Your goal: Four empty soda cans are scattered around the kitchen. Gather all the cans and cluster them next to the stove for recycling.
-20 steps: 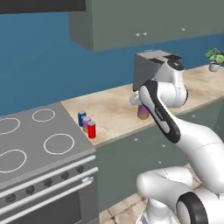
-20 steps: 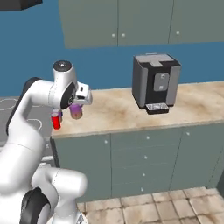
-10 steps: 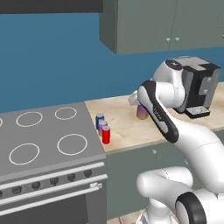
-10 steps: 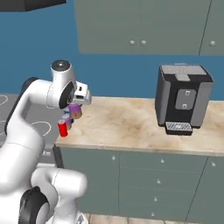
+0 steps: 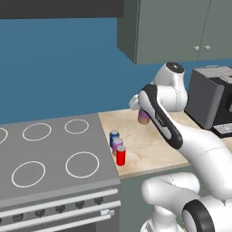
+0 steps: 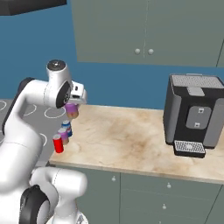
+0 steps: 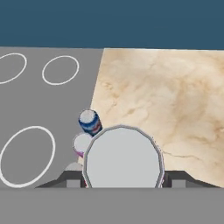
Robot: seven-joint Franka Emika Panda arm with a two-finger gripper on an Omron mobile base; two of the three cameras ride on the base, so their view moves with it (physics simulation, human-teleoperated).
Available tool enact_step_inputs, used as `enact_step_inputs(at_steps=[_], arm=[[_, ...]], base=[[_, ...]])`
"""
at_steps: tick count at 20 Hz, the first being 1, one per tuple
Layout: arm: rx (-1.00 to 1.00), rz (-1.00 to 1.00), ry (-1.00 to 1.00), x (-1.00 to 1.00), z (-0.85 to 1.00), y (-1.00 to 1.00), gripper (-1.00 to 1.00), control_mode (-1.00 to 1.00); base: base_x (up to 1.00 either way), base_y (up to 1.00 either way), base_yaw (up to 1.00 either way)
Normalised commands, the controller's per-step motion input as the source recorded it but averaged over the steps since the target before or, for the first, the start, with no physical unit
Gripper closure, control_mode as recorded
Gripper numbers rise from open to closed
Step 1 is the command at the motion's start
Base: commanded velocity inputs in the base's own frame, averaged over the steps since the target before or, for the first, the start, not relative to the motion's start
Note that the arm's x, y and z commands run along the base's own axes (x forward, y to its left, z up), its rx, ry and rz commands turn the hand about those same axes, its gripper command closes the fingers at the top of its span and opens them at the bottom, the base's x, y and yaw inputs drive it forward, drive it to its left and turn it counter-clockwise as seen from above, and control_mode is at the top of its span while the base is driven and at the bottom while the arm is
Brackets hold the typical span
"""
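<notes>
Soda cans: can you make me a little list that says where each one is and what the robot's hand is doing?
cans by the stove: three in a row on the counter
blue can: farthest back
purple-pink can: middle
red can: nearest the front edge
fourth can: purple-pink, held up in the air above the counter
hand: shut on the fourth can
coffee machine: far along the counter, away from the cans

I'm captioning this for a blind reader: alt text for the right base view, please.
The hand holds a purple can above the counter, near three cans lined up beside the stove. A coffee machine stands at the right.
</notes>
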Motion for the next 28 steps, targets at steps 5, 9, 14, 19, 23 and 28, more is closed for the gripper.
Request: enact_step_inputs(at_steps=[5, 9, 14, 19, 23, 28], arm=[[0.00, 0.00, 0.00, 0.00, 0.00, 0.00, 1.00, 1.00], [0.00, 0.00, 0.06, 0.24, -0.05, 0.00, 1.00, -1.00], [-0.03, 0.13, 0.20, 0.79, -0.53, 0.00, 1.00, -1.00], [0.00, 0.14, 0.07, 0.51, -0.56, -0.01, 1.00, -1.00], [0.00, 0.11, 0.03, 0.56, -0.45, 0.06, 1.00, -1.00], [0.00, 0.13, 0.01, 0.30, -0.48, 0.10, 1.00, -1.00]], base=[[0.08, 0.00, 0.00], [0.03, 0.00, 0.01], [0.00, 0.00, 0.00], [0.00, 0.00, 0.00], [0.00, 0.00, 0.00], [0.00, 0.00, 0.00]])
